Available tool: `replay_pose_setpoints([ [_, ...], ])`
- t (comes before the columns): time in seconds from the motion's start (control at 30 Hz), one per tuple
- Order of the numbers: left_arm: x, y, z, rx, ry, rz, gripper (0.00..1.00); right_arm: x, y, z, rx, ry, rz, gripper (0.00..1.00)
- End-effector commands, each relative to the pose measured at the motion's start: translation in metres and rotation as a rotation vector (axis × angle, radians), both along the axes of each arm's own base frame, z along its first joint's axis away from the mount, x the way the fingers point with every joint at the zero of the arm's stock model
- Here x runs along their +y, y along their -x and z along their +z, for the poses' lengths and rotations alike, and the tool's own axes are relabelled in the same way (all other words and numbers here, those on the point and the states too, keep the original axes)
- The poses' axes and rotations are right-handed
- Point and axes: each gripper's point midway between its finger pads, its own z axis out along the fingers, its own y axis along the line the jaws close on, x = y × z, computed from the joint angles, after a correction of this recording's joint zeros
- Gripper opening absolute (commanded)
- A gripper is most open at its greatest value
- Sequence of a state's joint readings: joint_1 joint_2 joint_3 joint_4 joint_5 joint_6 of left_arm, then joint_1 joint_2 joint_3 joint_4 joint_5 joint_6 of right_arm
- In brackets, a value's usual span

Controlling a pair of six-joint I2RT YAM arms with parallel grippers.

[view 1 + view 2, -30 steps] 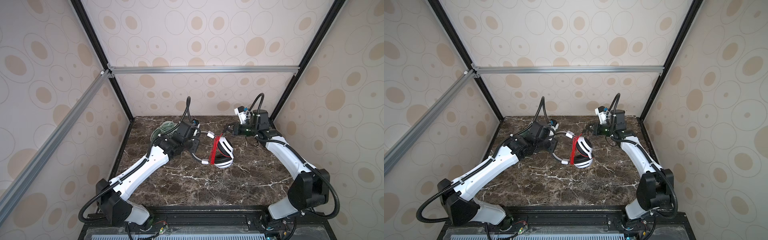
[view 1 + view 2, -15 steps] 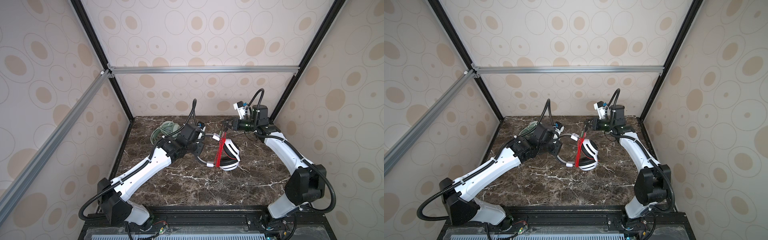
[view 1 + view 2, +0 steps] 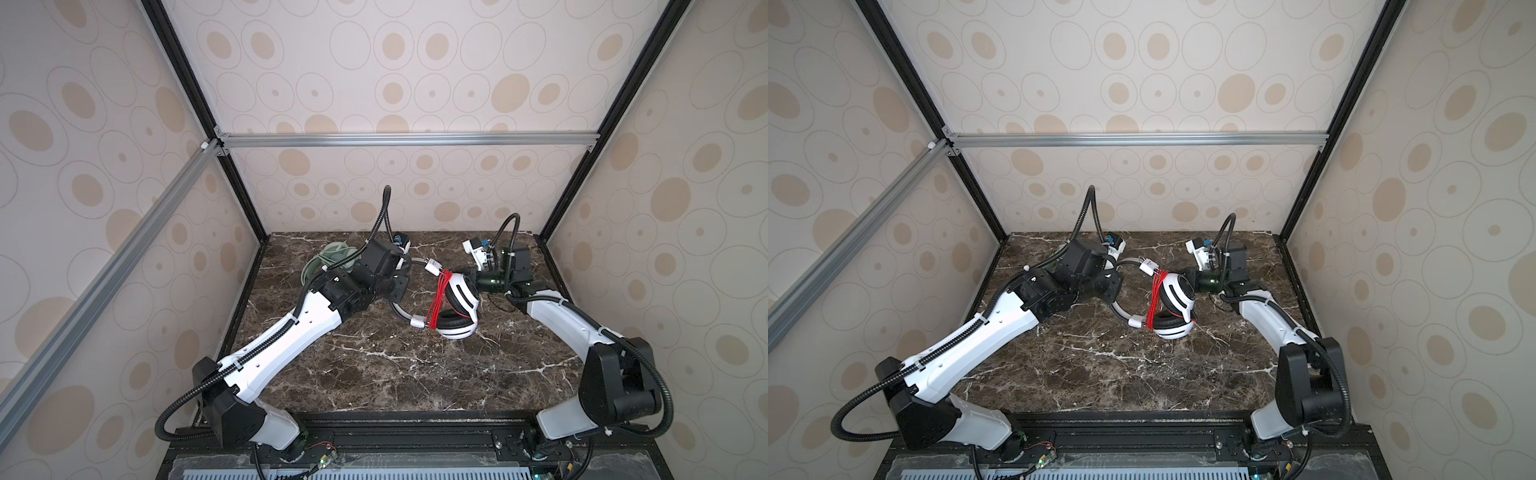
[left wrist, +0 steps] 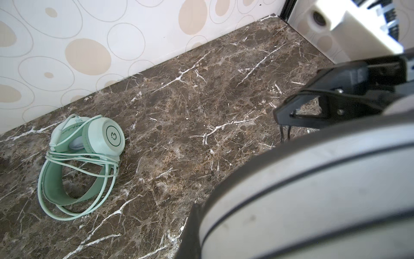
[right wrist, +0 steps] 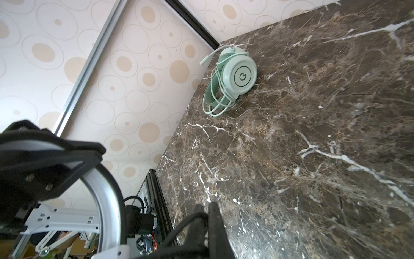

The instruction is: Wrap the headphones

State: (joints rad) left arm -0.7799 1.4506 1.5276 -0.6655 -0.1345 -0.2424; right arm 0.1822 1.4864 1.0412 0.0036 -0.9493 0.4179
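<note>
The white-and-black headphones point(image 3: 459, 297) point(image 3: 1179, 293) are in the air above mid-table, held up by my grippers. Their red cable point(image 3: 439, 301) is looped in several turns across the two cups. My left gripper point(image 3: 398, 290) point(image 3: 1111, 286) is shut on the grey headband point(image 4: 313, 190) point(image 5: 107, 197). My right gripper point(image 5: 207, 205) point(image 4: 279, 116) sits just behind the upper cup, shut on a thin dark cable end. In both top views that cup hides its fingertips. The mint green headphones point(image 3: 332, 259) point(image 4: 89, 145) point(image 5: 234, 77) lie at the back left with their pale cable wound round them.
The dark marble table point(image 3: 374, 374) is boxed in by patterned walls at the back and on both sides. A black corner post point(image 3: 552, 216) stands close behind the right arm. A black rail point(image 3: 374, 436) runs along the front edge.
My left gripper has carried the white-and-black headphones slightly right. My right gripper rose with a taut red strand, then came down behind the upper cup.
</note>
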Motion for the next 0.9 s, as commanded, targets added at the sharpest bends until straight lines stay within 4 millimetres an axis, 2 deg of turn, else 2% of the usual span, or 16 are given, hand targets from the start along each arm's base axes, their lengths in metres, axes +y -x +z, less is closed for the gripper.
replay_pose_setpoints([
  [0.0, -0.019, -0.005, 0.064, -0.115, 0.201, 0.004, 0.00, -0.004, 0.014, 0.002, -0.016, -0.033, 0.035, 0.11],
  [0.07, -0.024, -0.006, 0.063, -0.107, 0.222, -0.001, 0.00, -0.002, 0.024, -0.003, 0.011, -0.048, 0.059, 0.20],
  [0.13, -0.028, -0.007, 0.057, -0.087, 0.230, -0.002, 0.00, -0.003, 0.031, -0.011, 0.027, -0.044, 0.058, 0.34],
  [0.2, -0.030, -0.008, 0.050, -0.071, 0.231, 0.003, 0.00, -0.006, 0.037, -0.018, 0.039, -0.030, 0.044, 0.41],
  [0.3, -0.029, -0.008, 0.039, -0.053, 0.238, 0.019, 0.00, -0.009, 0.043, -0.029, 0.063, -0.015, 0.026, 0.47],
  [0.47, -0.021, -0.006, 0.026, -0.038, 0.244, 0.057, 0.00, -0.017, 0.051, -0.041, 0.085, 0.024, -0.028, 0.50],
  [0.57, -0.015, -0.005, 0.014, -0.025, 0.228, 0.083, 0.00, -0.034, 0.054, -0.050, 0.075, 0.111, -0.131, 0.53],
  [0.77, -0.010, 0.003, -0.015, 0.027, 0.211, 0.097, 0.00, -0.092, 0.054, -0.071, 0.058, 0.344, -0.453, 0.61],
  [0.87, -0.011, 0.011, -0.032, 0.067, 0.216, 0.085, 0.00, -0.104, 0.055, -0.074, 0.036, 0.362, -0.522, 0.65],
])
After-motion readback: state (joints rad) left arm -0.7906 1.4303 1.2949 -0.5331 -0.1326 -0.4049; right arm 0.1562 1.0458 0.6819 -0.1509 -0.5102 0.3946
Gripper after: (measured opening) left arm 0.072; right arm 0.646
